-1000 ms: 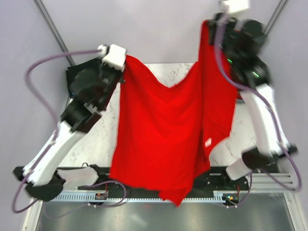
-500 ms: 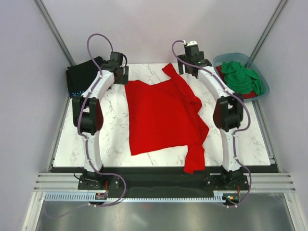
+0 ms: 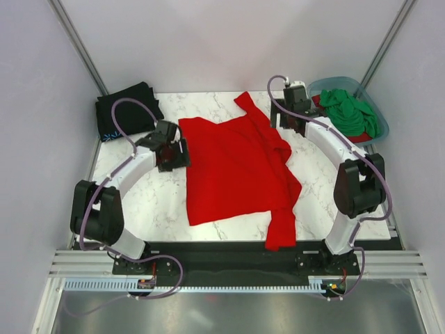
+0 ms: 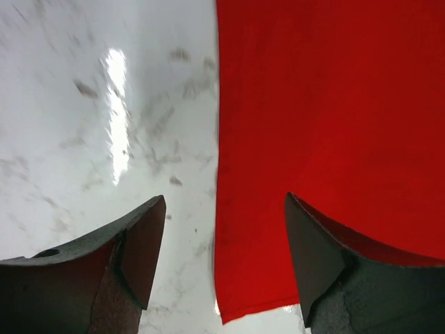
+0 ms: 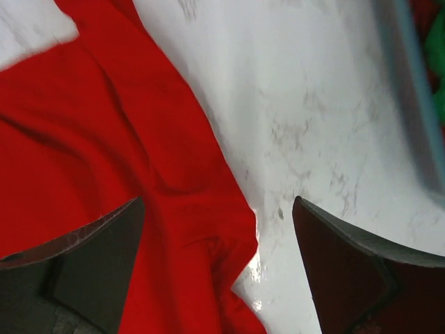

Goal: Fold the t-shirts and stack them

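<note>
Since half a second ago: left arm has drawn back from the far edge and bent at the elbow. Right arm has shifted slightly toward the tub. Red t-shirt (image 3: 233, 167) has barely moved; it lies flat where it was dropped.

Near edge: one narrow tail of the red t-shirt spills over the front lip of the table (image 3: 160, 202), right of centre.

Mid-table: the shirt body is spread on the marble. Its long axis runs near to far, leaning slightly left. Left side is smooth with a straight edge. Right side is rumpled and doubled over itself.

Left gripper (image 3: 174, 154) hovers at the shirt's left edge. In the wrist view, left gripper (image 4: 224, 198) has its fingers apart and empty. The cloth edge runs straight between them, red under the right finger, bare marble under the left.

Further out: right gripper (image 3: 288, 124) is over the far-right bunched edge. In its wrist view, right gripper (image 5: 218, 202) is also spread, holding nothing, with folds under its left finger.

A sleeve-like flap points toward the far edge; collar not discernible.

Judgement: the rumpled right side needs flattening first, and the right arm is nearer to it.

Far corners: black t-shirt (image 3: 125, 108) folded at left; green t-shirt (image 3: 351, 111) heaped in the tub (image 3: 348, 79) at right.
</note>
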Controlling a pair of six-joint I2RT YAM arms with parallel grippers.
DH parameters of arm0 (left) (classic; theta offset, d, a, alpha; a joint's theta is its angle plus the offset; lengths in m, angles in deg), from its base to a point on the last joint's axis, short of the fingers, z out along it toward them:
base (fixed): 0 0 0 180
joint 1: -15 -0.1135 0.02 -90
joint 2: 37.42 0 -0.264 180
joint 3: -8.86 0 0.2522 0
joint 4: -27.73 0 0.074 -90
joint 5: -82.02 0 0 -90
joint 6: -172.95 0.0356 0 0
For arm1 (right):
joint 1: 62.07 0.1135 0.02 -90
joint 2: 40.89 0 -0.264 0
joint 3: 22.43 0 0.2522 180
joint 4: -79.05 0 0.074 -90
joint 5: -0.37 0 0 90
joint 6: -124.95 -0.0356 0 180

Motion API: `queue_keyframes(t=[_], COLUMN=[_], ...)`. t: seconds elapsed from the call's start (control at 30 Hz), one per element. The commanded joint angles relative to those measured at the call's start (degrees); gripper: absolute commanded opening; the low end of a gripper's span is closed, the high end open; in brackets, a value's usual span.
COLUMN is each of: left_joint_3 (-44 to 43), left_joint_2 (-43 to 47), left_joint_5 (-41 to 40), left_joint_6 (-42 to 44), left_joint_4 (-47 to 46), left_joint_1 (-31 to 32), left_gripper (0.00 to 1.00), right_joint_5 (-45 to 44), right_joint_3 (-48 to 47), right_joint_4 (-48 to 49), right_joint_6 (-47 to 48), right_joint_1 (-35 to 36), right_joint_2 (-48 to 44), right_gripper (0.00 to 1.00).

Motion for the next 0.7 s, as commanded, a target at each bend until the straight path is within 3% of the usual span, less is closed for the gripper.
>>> queue_keyframes(t=[0.0,0.23,0.4,0.5,0.67], left_joint_3=[10.31,18.85,21.23,22.11,22.46], left_joint_2=[3.31,3.06,0.60,-0.55,-1.95], left_joint_5=[9.47,9.39,9.91,10.09,10.97], left_joint_6=[-10.13,-14.79,-16.64,-17.43,-17.87], left_joint_4=[-9.06,-15.95,-17.79,-18.59,-19.73], left_joint_1=[2.24,10.06,11.48,11.48,11.57], left_gripper=[0.76,0.77,0.72,0.67,0.55], right_joint_5=[4.71,14.99,21.14,26.25,27.92], right_joint_3=[6.87,12.87,12.96,13.13,13.31], right_joint_4=[-1.75,2.65,5.46,7.04,8.19], right_joint_6=[-3.65,-5.67,-6.73,-7.87,-8.23], right_joint_1=[-2.90,-8.01,-8.62,-8.71,-8.62], right_joint_2=[0.60,1.21,4.90,7.27,9.56], right_gripper=[0.94,0.81,0.70,0.62,0.61])
